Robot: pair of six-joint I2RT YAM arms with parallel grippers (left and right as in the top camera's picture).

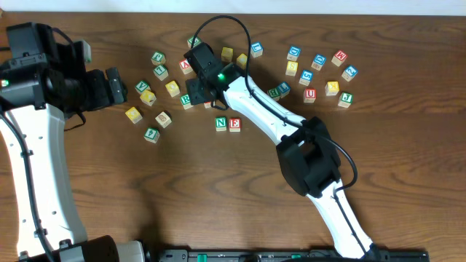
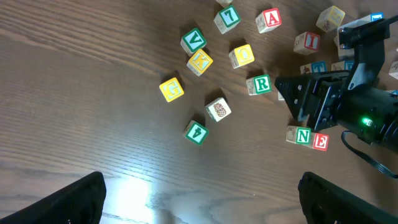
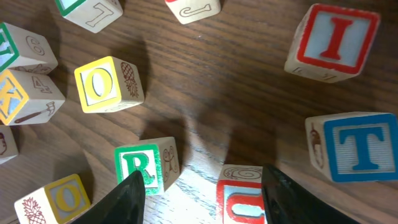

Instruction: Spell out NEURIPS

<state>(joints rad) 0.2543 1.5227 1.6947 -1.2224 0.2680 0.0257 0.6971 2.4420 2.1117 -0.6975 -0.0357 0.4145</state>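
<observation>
Between the spread jaws of the right gripper the U block is seen, and the R block beside one finger could be bumped when they are shut. Overhead, U is mostly hidden by that gripper, but N and E are shown together; the left gripper's jaws are spread, empty.

The wooden table carries scattered alphabet cubes, N and E almost touching side by side.
</observation>
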